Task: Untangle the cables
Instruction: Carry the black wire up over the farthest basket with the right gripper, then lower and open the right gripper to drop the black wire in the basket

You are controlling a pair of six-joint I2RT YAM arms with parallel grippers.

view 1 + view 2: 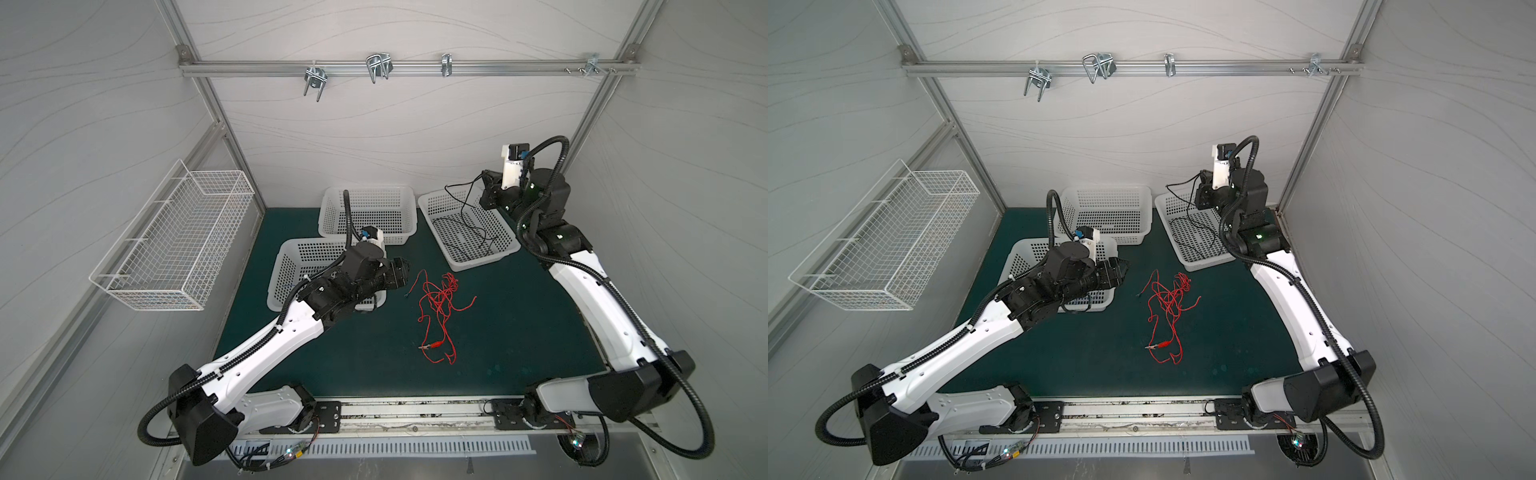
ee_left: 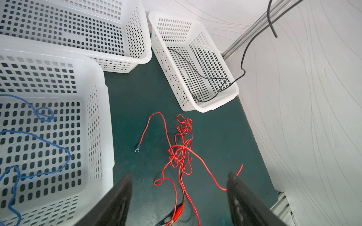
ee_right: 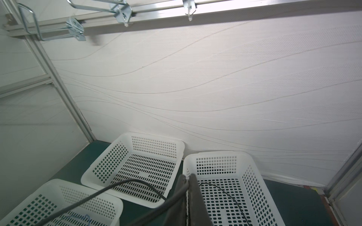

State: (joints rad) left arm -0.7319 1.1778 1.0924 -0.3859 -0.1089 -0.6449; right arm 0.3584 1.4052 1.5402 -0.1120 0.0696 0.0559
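Three baskets [image 1: 368,190] hugged the mat's [image 1: 519,332] far and left edges; red cables [image 1: 440,299] lay mid-mat, open all round. Left gripper [image 2: 179,174] gaped; right gripper [image 3: 187,180] clamped one black cable [image 3: 117,185].

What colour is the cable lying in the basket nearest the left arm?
Blue. The cable in that basket shows best in the left wrist view.

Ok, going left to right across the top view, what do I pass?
Wire wall basket → white basket under the left arm → red cables → right arm.
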